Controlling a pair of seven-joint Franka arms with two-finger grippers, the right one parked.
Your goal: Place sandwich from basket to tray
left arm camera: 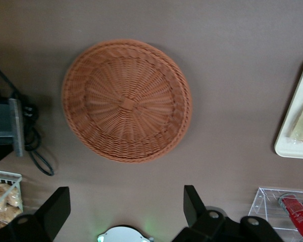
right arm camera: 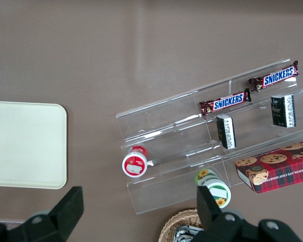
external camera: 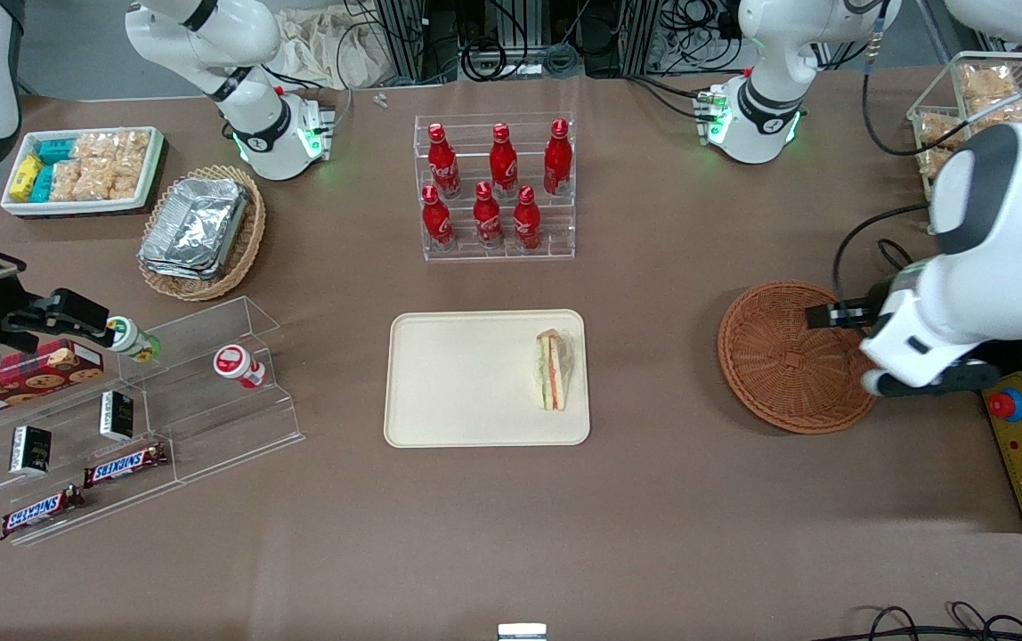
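I read the job as essentially done: the sandwich (external camera: 552,369) lies on the tray (external camera: 458,378), near its three o'clock edge in the front view. The basket (left arm camera: 126,100) sits empty. My hand (left arm camera: 126,204) hovers above it, fingers spread, grasping nothing. Only retreat remains.

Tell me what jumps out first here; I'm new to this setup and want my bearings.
The red bottles on their clear rack stand out most, farther from the front camera than the cream tray. The sandwich lies on the tray at its edge toward the working arm's end. The empty basket sits farther toward that end, with the gripper above it, jaws open and holding nothing.
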